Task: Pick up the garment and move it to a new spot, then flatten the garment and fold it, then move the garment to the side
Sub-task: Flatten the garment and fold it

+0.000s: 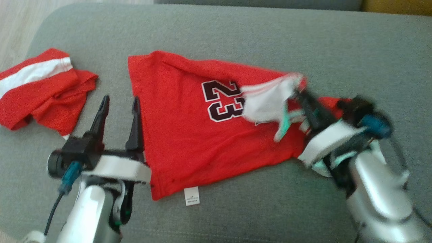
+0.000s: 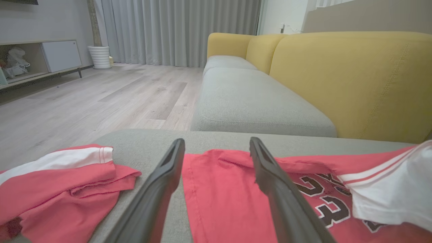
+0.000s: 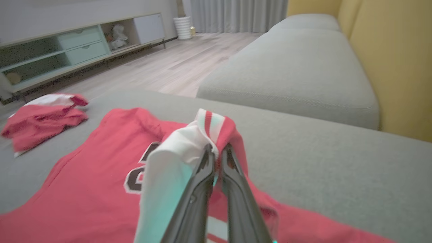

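The garment is a red jersey with a dark "23", spread on a grey sofa cushion. It also shows in the left wrist view and the right wrist view. My right gripper is shut on the garment's white, red-striped sleeve, lifted and folded over the number. In the right wrist view the fingers pinch that cloth. My left gripper stands open just off the garment's left edge. Its fingers straddle that edge with nothing between them.
A second red-and-white garment lies crumpled at the cushion's left end. A white label sticks out at the jersey's near hem. Beyond are another grey seat, a yellow backrest, wooden floor and a low cabinet.
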Robot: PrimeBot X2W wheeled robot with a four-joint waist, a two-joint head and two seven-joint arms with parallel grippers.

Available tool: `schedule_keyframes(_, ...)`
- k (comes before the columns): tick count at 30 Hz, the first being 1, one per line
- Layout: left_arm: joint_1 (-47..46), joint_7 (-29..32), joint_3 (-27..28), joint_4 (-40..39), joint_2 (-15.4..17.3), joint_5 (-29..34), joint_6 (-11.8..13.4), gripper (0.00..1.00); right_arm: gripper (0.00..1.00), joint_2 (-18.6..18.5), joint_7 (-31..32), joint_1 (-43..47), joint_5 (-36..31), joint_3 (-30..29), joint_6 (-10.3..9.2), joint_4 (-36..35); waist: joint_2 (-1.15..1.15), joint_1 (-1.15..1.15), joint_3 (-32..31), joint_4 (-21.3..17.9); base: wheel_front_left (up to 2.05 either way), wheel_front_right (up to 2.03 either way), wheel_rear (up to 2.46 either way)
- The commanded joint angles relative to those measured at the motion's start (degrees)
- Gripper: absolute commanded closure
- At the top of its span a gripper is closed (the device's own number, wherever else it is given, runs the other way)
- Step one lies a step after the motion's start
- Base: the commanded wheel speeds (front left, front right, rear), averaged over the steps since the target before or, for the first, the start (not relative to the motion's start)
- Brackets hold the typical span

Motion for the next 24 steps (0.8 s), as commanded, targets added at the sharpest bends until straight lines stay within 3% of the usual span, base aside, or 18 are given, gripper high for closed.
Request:
schedule_keyframes(1, -4.09, -0.71, 1.97, -1.96, 0.05, 0.77, -0.55, 0.00, 1.00, 0.32, 0.07, -5.32, 0.44, -1.44, 0.43, -1.11, 0.00, 0.00, 1.49, 1.33, 0.00, 0.00, 0.00)
schedule_keyframes(8, -6.50, -0.71, 2.00, -2.13, -1.95, 2.08, -2.11, 0.00, 1.00, -2.00, 1.58, -15.56, 4.90, -6.77, 0.43, 7.10, 0.00, 0.00, 5.28, 4.16, 0.00, 0.00, 0.00)
schedule_keyframes(12, -7.73, -0.71, 2.58, -2.27, -3.27, 2.55, -2.67, 0.00, 1.00, -3.69, 2.48, -22.69, 9.88, -8.71, 0.43, 15.25, 0.00, 0.00, 8.24, 5.37, 0.00, 0.00, 0.00)
schedule_keyframes(17, -9.43, -0.71, 3.03, -2.51, -4.67, 3.13, -3.44, 0.00, 0.98, -6.32, -0.38, -29.78, 11.11, -9.64, 0.43, 25.65, 0.00, 0.00, 10.95, 6.27, 0.00, 0.00, 0.00)
schedule_keyframes(18, -9.72, -0.71, 3.10, -2.42, -4.86, 3.26, -3.60, 0.00, 0.18, -6.88, -0.66, -30.80, 10.74, -9.59, 0.43, 27.92, 0.00, 0.00, 11.26, 6.31, 0.00, 0.00, 0.00)
schedule_keyframes(19, -9.95, -0.71, 3.22, -2.33, -5.02, 3.39, -3.73, 0.00, 0.00, -7.17, -0.74, -31.76, 10.39, -9.11, 0.43, 29.97, 0.00, 0.00, 11.48, 6.28, 0.00, 0.00, 0.00)
schedule_keyframes(24, -10.06, -0.71, 4.05, -1.78, -5.43, 4.32, -4.36, 0.00, 0.00, -7.53, -5.54, -34.64, 10.33, -6.43, 0.43, 35.12, 0.00, 0.00, 11.17, 4.93, 0.00, 0.00, 0.00)
